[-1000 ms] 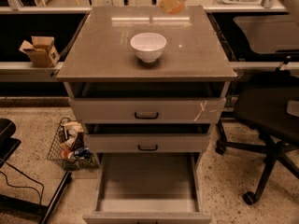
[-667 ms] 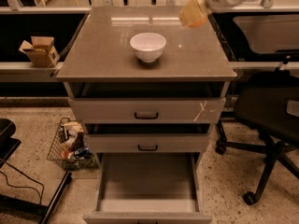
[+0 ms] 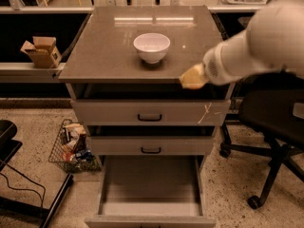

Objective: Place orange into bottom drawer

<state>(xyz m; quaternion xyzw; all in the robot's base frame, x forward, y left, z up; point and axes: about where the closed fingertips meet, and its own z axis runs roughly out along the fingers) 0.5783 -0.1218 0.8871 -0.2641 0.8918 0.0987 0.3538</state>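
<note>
A grey cabinet stands on a speckled floor, with a cardboard box (image 3: 40,51) on a shelf to one side, a wire basket (image 3: 73,146) of clutter at its foot and a black office chair (image 3: 275,127) on the other side. In the single camera view, the cabinet top (image 3: 118,56) carries only a white bowl (image 3: 151,47), which sits where it sat a second ago. Below it, the top drawer (image 3: 150,112) with the tan X mark and the middle drawer (image 3: 150,145) are partly open. The bottom drawer (image 3: 150,179) is pulled out as before, its flat grey floor bare. What differs is the arm (image 3: 266,42): a moment ago its tip was over the far back edge of the top, then over the rear right side. Now the gripper (image 3: 194,76) hangs at the front right edge of the top, just above the top drawer's face, and the white arm fills the upper right. The gripper is closed on something, which shows only as a pale tan shape at its tip. The orange is not visible on the top, in the bowl or in the open drawer, so it is most likely carried in the gripper. The sweep forward suggests the transfer is under way, with the descent to the bottom drawer not yet made
</note>
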